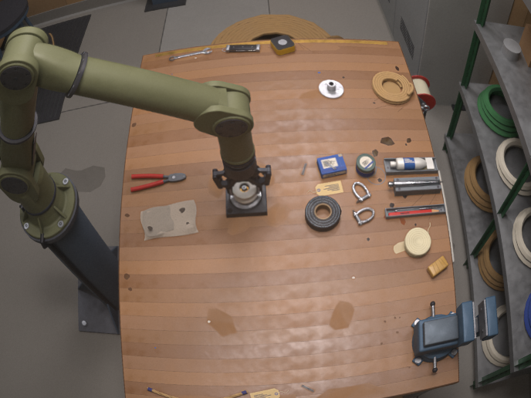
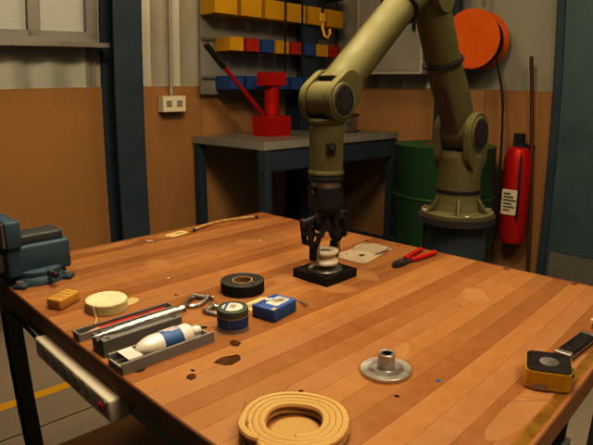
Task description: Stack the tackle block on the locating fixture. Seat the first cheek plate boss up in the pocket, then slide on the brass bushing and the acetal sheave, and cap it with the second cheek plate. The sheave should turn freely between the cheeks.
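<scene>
The white acetal sheave [image 2: 328,255] sits over the black locating fixture [image 2: 325,273] at mid-bench, and my gripper [image 2: 325,249] has its fingers closed around the sheave's rim. Below the sheave a metal cheek plate [image 1: 245,200] rests in the fixture's pocket, and the brass bushing [image 1: 244,187] shows as a small brass ring in the sheave's bore. The second cheek plate [image 1: 331,88], a silver disc with its boss up, lies alone on the far part of the bench [image 2: 385,366]. How far down the sheave sits on the bushing is hidden by the fingers.
Behind the fixture lie a cloth patch [image 1: 169,219] and red-handled pliers [image 1: 157,180]. A black tape roll [image 1: 323,212], blue box [image 1: 331,165], tin, shackles and trays sit to one side. A rope coil [image 1: 392,87], tape measure [image 1: 282,44] and vise [image 1: 446,332] stand near the edges.
</scene>
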You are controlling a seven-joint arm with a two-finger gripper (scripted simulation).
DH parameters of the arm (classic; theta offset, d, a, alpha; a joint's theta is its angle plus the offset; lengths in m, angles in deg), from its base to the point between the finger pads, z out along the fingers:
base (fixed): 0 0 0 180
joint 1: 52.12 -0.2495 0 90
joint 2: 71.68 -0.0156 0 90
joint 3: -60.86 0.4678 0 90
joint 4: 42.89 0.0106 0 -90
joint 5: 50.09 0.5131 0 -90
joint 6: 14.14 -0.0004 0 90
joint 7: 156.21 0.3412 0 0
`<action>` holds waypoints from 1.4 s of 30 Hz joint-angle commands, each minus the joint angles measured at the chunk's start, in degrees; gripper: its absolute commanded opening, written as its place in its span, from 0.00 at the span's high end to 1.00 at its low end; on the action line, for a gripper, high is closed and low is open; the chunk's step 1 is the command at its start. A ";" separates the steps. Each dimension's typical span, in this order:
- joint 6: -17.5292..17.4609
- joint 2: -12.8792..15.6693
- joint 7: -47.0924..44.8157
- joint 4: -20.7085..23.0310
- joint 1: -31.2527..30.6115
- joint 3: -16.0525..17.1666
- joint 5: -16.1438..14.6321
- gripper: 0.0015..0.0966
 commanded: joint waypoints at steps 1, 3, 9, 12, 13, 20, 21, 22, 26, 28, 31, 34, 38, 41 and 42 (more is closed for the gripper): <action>-0.02 -0.04 0.00 0.06 0.00 0.00 0.00 0.93; -0.07 0.00 0.00 0.05 0.00 0.00 0.00 0.93; -0.26 0.14 0.01 0.01 0.00 0.00 -0.01 0.93; -0.36 0.22 0.01 -0.01 -0.01 0.00 -0.02 0.93; -0.39 0.25 0.01 -0.02 -0.01 -0.01 -0.02 0.93; -0.63 0.43 0.02 -0.07 -0.01 -0.01 -0.03 0.93; -0.66 0.45 0.02 -0.08 -0.01 -0.01 -0.03 0.93; -0.69 0.48 0.02 -0.08 -0.01 -0.01 -0.03 0.93; -0.79 0.56 0.02 -0.11 -0.01 -0.01 -0.03 0.93; -0.83 0.59 0.03 -0.11 -0.01 -0.01 -0.04 0.93; -0.89 0.63 0.03 -0.13 -0.01 -0.01 -0.04 0.93; -0.93 0.66 0.03 -0.13 -0.01 -0.01 -0.04 0.93; -0.95 0.69 0.03 -0.14 -0.01 -0.01 -0.04 0.93; -0.96 0.69 0.03 -0.14 -0.01 -0.01 -0.04 0.93; -0.96 0.69 0.03 -0.14 -0.01 -0.01 -0.04 0.93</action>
